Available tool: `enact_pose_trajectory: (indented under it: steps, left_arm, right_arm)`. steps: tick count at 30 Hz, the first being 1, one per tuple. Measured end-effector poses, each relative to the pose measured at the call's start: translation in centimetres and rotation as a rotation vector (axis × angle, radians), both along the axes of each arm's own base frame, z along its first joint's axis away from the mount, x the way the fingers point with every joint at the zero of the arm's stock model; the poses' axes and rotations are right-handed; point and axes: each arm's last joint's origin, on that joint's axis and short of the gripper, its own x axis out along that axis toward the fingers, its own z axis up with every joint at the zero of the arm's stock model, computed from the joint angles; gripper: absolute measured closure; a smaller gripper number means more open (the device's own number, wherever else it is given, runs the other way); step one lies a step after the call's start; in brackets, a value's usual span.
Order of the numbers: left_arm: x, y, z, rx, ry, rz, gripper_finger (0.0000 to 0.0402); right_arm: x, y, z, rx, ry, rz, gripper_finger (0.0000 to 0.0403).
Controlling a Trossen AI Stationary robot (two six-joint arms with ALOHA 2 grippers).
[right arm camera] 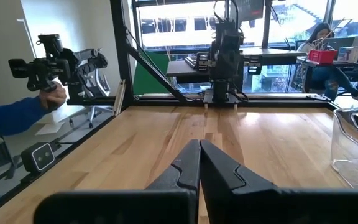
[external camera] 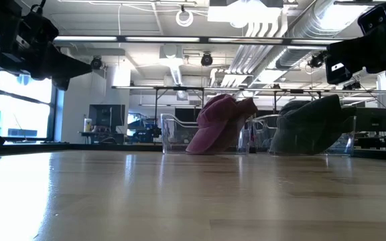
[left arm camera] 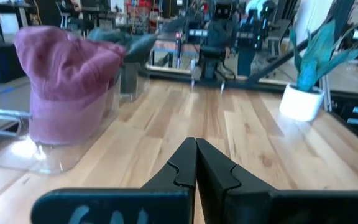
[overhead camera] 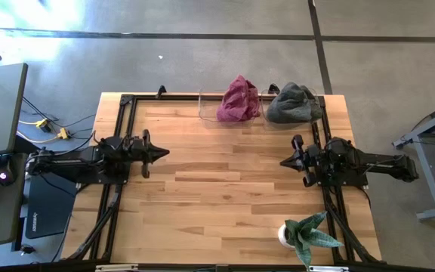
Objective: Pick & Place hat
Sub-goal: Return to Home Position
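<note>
1. Left gripper (overhead camera: 159, 153): over the table's (overhead camera: 225, 196) left side, pointing along its width toward the middle. Fingers pressed together, nothing between them.
2. Left bin (external camera: 171, 134): clear, at the table's far edge, just right of its middle. Holds the red cap (overhead camera: 238, 100), heaped crown up; brim direction not readable.
3. Right bin (external camera: 260, 137): clear, just beside the left bin, toward the table's far right corner. Holds the dark grey cap (overhead camera: 293, 103), slumped.
4. Right gripper (overhead camera: 284, 161): over the table's right side, pointing back at the left gripper. Fingers pressed together, empty.
5. Plant (overhead camera: 308, 236): table's near right corner.

Relation: both caps lie toward the table's far edge, off to the side of each gripper's pointing axis. The right gripper is nearer to each. Judged: with both caps binned, withdrawal need not cross either bin.
</note>
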Motion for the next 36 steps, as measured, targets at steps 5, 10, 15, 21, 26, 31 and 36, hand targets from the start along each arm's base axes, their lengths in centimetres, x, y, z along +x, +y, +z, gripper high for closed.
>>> enact_pose_trajectory:
  steps: [5, 10, 15, 21, 26, 31, 36]
  left_arm:
    - [0.28, 0.02, -0.4, -0.003, 0.048, 0.0, 0.0402]
    - [0.37, 0.03, -0.49, -0.005, 0.059, 0.0, 0.0402]
    - [0.37, 0.03, -0.49, -0.005, 0.058, 0.0, 0.0401]
    - [0.37, 0.03, -0.48, -0.005, 0.057, 0.0, 0.0401]
    - [0.37, 0.03, -0.47, -0.005, 0.057, -0.001, 0.0401]
    - [0.37, 0.03, -0.47, -0.005, 0.056, 0.001, 0.0401]
    - [0.37, 0.03, -0.47, -0.005, 0.056, 0.001, 0.0401]
  right_arm:
    - [0.01, -0.05, 0.0, -0.013, -0.003, -0.018, 0.04]
    - [0.02, -0.16, 0.08, -0.014, -0.012, -0.056, 0.039]
    - [0.03, -0.19, 0.11, -0.014, -0.015, -0.068, 0.0385]
    - [0.03, -0.2, 0.16, -0.014, -0.02, -0.069, 0.0386]
    - [-0.04, -0.08, 0.19, -0.014, -0.025, -0.066, 0.0382]
    - [-0.25, 0.2, 0.38, -0.009, -0.051, -0.038, 0.0385]
    - [-0.25, 0.3, 0.31, 0.017, -0.04, -0.029, 0.0384]
